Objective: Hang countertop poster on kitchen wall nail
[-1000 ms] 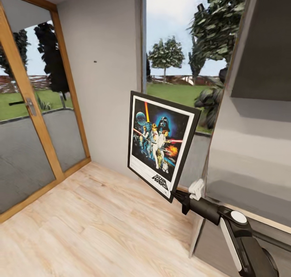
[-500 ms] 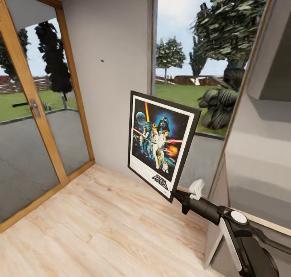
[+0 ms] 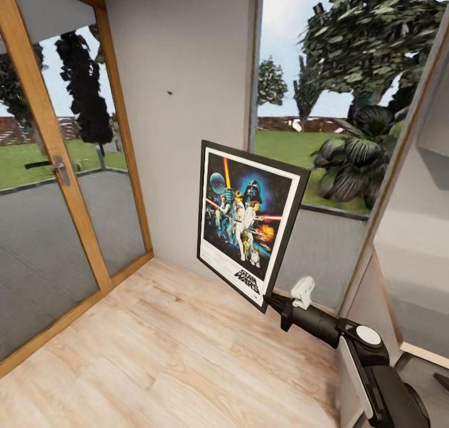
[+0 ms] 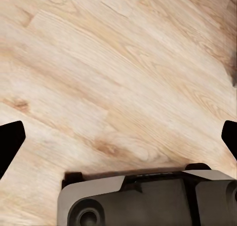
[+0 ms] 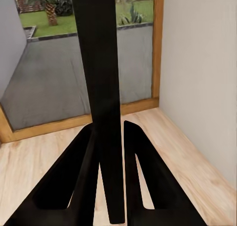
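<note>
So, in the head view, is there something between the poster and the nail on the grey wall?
No: between the poster, held by the right gripper, and the wall nail lies bare grey wall.

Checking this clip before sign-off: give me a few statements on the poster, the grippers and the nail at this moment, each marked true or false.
1. The right gripper is shut on the poster, holding its bottom corner. True.
2. The poster hangs on the wall nail. False: it is held in the air, apart from the wall; the nail is bare.
3. The left gripper is open over the pale wood floor, holding nothing. True.
4. The poster lies flat on a countertop. False: it stands roughly upright in the right gripper, slightly tilted.
5. The nail sits on the grey wall between a glass door and a window. True.
</note>
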You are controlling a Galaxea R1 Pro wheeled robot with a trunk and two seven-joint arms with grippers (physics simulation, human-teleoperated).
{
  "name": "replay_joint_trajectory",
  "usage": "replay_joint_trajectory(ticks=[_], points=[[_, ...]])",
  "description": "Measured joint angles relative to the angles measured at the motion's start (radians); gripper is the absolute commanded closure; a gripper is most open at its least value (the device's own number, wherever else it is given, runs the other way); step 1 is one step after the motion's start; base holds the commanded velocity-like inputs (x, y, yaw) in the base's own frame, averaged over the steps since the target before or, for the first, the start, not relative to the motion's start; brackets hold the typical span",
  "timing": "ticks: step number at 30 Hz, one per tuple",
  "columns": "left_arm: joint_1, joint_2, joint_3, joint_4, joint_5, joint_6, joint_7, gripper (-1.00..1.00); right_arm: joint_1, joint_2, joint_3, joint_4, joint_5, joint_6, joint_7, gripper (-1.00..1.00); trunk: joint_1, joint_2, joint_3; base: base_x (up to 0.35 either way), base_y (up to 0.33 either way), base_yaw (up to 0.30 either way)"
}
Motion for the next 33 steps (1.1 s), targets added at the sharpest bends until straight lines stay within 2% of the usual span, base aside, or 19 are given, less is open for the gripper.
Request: replay_joint_trajectory(ticks=[33], points=[[0.000, 0.000, 0.000, 0.000, 0.000, 0.000, 0.000, -1.00, 0.001, 0.000, 0.002, 0.000, 0.000, 0.000, 0.000, 1.00, 0.000, 0.000, 0.000, 0.205, 0.304, 0.000]])
